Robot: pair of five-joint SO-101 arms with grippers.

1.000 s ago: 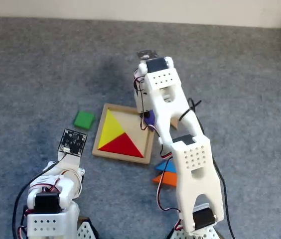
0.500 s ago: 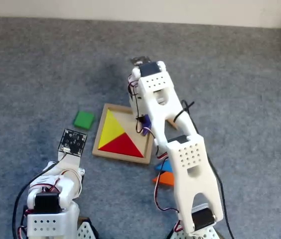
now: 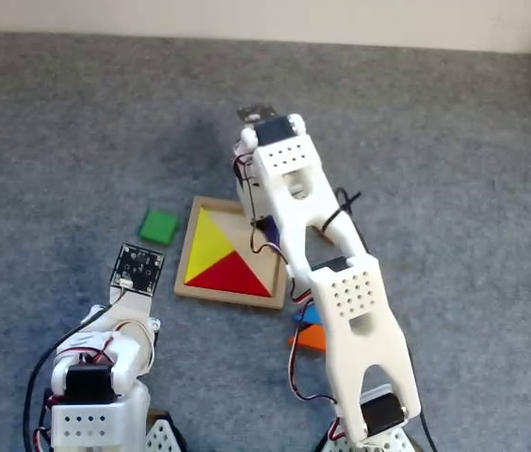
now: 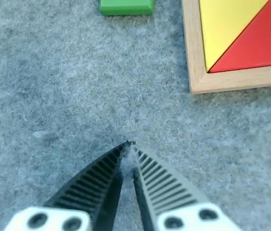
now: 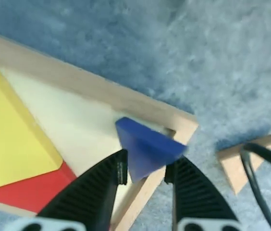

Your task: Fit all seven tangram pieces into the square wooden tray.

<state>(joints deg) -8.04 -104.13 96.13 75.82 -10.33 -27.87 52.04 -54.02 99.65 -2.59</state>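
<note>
The square wooden tray [image 3: 188, 282] lies mid-table with a yellow triangle [image 3: 209, 243] and a red triangle [image 3: 235, 275] in it. My right gripper [image 5: 146, 166] is shut on a blue triangle [image 5: 147, 144], held tilted just above the tray's far right corner [image 5: 181, 126], over bare tray floor [image 5: 78, 130]. From above, the right arm [image 3: 284, 169] covers that corner and the blue triangle [image 3: 266, 227] peeks out beneath it. A green square [image 3: 158, 226] lies left of the tray. My left gripper [image 4: 128, 144] is shut and empty over the carpet, short of the tray's near left corner [image 4: 198, 77].
A tan wooden piece [image 5: 241, 161] rests on the carpet just right of the tray. A blue piece [image 3: 307, 315] and an orange piece [image 3: 311, 338] lie near the tray's front right corner, beside the right arm. Grey carpet spreads all around.
The right arm has swung left, carrying the blue triangle further over the tray's far right corner. The left arm has kept still.
</note>
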